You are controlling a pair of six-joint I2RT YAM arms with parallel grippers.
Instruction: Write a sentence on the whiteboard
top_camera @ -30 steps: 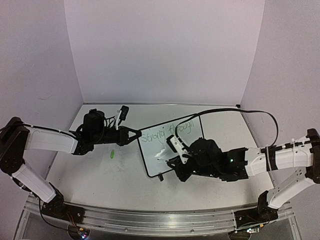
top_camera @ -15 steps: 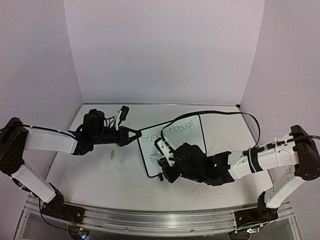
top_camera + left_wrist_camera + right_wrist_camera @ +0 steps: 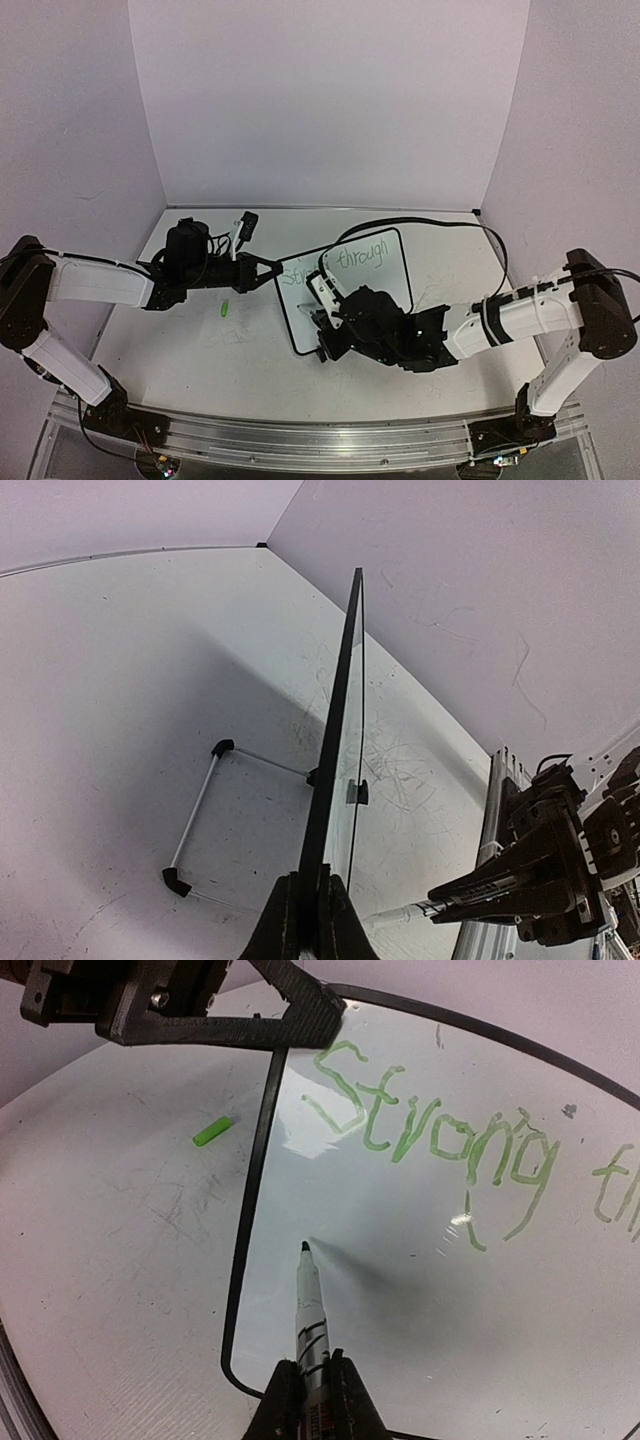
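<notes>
Pinching a marker (image 3: pixel 310 1300), the right tool (image 3: pixel 306 1375) points it at the whiteboard (image 3: pixel 400 1290), below the sentence (image 3: pixel 440 1140).

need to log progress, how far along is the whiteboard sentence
Done: "Strong through" is on the whiteboard in green. In hand: left gripper clamps the board edge; right gripper holds the marker, tip under "Strong". Left: the rest of the sentence; the space below is blank.

A green cap (image 3: pixel 226 309) lies on the scuffed table (image 3: pixel 200 350), perhaps a marker's.
</notes>
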